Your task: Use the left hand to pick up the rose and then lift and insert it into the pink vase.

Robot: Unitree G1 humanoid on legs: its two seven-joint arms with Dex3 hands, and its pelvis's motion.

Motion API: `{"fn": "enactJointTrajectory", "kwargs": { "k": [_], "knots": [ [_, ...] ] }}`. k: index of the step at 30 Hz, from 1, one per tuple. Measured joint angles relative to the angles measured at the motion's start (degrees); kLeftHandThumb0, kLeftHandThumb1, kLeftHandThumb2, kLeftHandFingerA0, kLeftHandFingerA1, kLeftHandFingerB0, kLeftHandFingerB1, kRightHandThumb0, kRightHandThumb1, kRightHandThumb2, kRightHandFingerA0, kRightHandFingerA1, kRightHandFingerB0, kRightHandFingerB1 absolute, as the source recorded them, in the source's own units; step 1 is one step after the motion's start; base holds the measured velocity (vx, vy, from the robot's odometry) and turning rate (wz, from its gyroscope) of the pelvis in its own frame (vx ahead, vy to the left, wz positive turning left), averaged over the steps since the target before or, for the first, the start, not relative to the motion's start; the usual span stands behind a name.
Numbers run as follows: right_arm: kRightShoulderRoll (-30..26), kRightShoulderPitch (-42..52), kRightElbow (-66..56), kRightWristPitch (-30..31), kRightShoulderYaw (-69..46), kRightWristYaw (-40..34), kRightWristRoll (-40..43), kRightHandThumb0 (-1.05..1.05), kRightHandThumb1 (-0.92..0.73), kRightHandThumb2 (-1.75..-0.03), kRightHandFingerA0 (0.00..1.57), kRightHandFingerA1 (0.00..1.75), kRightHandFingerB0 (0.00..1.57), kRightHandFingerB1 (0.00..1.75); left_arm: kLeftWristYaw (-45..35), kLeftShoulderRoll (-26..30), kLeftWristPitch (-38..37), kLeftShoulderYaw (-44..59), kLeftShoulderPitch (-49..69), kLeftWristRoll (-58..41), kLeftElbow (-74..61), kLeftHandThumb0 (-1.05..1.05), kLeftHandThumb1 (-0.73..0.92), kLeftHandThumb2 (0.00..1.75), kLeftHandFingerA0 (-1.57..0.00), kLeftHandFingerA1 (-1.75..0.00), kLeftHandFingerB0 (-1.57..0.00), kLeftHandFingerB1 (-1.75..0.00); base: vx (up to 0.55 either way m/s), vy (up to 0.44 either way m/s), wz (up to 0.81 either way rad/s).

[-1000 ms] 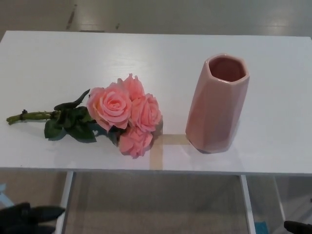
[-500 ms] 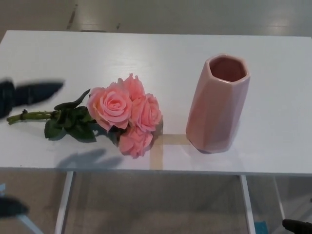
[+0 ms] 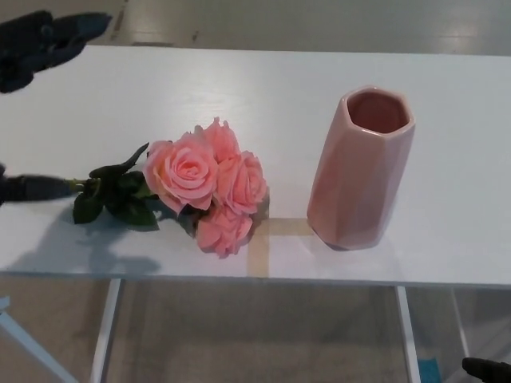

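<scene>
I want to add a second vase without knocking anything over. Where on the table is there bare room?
The white table is bare behind the rose and the pink vase, along the far edge, and right of the vase. The gap between blooms and vase is narrow. The left end is crowded: the stem lies there, and the left hand is held high above the table.

The left hand (image 3: 36, 44) is matt black all over, with thick, rounded fingers that taper to blunt tips; 2 dark finger shapes show at the picture's upper left corner, blurred at their outlines, so no screws, seams or markings can be read. 1 more black finger (image 3: 36, 188), slim and rounded, shows at the picture's left edge. At the lower right corner a small black rounded piece of the right hand (image 3: 487, 370) shows, too little to tell its form. No cables are visible.
</scene>
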Motion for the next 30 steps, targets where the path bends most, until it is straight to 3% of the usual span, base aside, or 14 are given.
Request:
{"fn": "enactJointTrajectory", "kwargs": {
  "k": [2,3,4,11,14,15,30],
  "knots": [
    [0.0,0.0,0.0,0.0,0.0,0.0,0.0,-0.15,-0.56,-0.56,0.66,0.52,0.56,0.48,0.2,-0.1,0.5,-2.2,-2.6,1.5,2.2,-0.61,0.32,0.67,0.00,-0.07,0.00,-0.20,0.00,0.000,0.00],
    [0.0,0.0,0.0,0.0,0.0,0.0,0.0,-0.15,-0.56,-0.56,0.66,0.52,0.56,0.48,0.4,-0.3,0.9,-4.1,-4.7,2.9,4.0,-0.63,0.42,0.55,0.00,-0.08,0.00,-0.23,0.00,0.000,0.00],
    [0.0,0.0,0.0,0.0,0.0,0.0,0.0,-0.15,-0.56,-0.56,0.66,0.52,0.56,0.48,0.5,-0.4,1.2,-5.3,-6.1,3.8,5.3,-0.61,0.33,0.69,0.00,-0.04,0.00,-0.17,0.00,0.000,0.00],
    [0.0,0.0,0.0,0.0,0.0,0.0,0.0,-0.16,-0.56,-0.56,0.65,0.52,0.56,0.48,1.1,-2.5,3.6,-15.5,-15.3,11.0,14.7,-0.62,0.33,0.69,0.00,-0.04,0.00,-0.17,0.00,0.000,0.00],
    [0.0,0.0,0.0,0.0,0.0,0.0,0.0,-0.16,-0.56,-0.56,0.65,0.52,0.56,0.48,1.4,-3.5,4.5,-19.3,-18.4,13.8,18.6,-0.64,0.42,0.54,0.00,-0.11,0.00,-0.25,0.00,0.000,0.00],
    [0.0,0.0,0.0,0.0,0.0,0.0,0.0,-0.16,-0.56,-0.56,0.65,0.52,0.56,0.48,1.6,-4.3,4.9,-21.1,-19.9,15.2,20.7,-0.56,0.34,0.77,0.00,-0.13,0.00,-0.24,0.00,0.000,0.00],
    [0.0,0.0,-0.1,0.0,0.0,0.0,0.1,-0.16,-0.56,-0.56,0.65,0.52,0.57,0.48,5.9,-12.0,7.0,-35.4,-29.8,28.9,41.6,-0.56,0.33,0.77,0.00,-0.15,0.00,-0.26,0.00,0.000,0.00]
  ]
}}
